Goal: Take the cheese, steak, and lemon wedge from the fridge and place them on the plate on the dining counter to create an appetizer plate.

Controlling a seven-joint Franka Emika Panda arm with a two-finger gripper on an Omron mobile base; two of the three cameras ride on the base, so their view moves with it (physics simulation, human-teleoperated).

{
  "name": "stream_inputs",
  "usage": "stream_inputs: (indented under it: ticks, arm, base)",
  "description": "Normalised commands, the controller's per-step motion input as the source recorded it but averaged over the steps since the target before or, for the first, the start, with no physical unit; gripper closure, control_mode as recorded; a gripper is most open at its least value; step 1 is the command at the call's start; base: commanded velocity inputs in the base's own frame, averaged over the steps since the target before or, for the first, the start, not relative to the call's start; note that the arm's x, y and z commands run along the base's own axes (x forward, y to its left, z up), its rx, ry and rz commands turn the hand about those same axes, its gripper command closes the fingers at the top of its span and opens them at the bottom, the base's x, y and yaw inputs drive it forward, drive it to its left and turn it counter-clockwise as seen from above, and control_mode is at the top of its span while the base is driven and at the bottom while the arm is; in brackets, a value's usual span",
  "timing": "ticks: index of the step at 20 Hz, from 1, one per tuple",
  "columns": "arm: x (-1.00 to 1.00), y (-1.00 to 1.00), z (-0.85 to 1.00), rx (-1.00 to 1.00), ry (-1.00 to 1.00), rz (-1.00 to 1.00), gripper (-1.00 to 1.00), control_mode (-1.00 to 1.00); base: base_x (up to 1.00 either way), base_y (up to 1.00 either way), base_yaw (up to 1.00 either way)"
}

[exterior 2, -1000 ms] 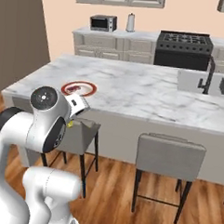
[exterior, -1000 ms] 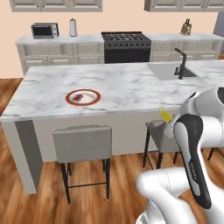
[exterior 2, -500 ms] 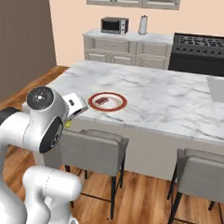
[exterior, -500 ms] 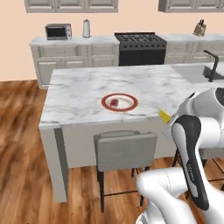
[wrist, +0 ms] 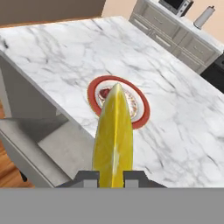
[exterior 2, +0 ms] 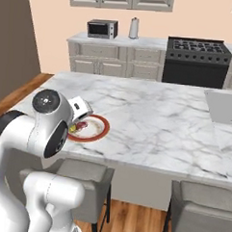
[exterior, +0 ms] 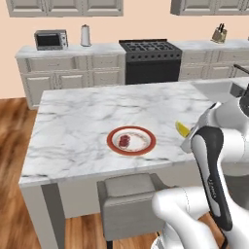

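Fingers (wrist: 89, 178) of mine are pinched narrow on the lemon wedge (wrist: 113, 140), which stands up between them with its long axis running straight ahead of my gripper (wrist: 111, 179). Beyond its tip lies the plate (wrist: 141, 114), on the dining counter (wrist: 183, 127) near its front edge, so I judge the coming move is forward along that same line and then down. On the plate the steak (wrist: 104, 93) sits toward one side, leaving bare white beside it.
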Motion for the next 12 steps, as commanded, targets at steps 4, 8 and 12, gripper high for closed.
stream_inputs:
  ticks: [4,8,12]
  arm:
    - [0.0,0.0,0.0,0.0,0.0,0.0,1.0,1.0]
    - [0.35,0.09,-0.26,0.0,0.01,-0.05,1.0,-1.0]
    - [0.97,0.22,-0.54,0.03,0.18,-0.1,1.0,-1.0]
  base:
    - [0.81,0.14,-0.06]
    - [0.21,0.03,-0.02]
    - [0.0,0.0,0.0]
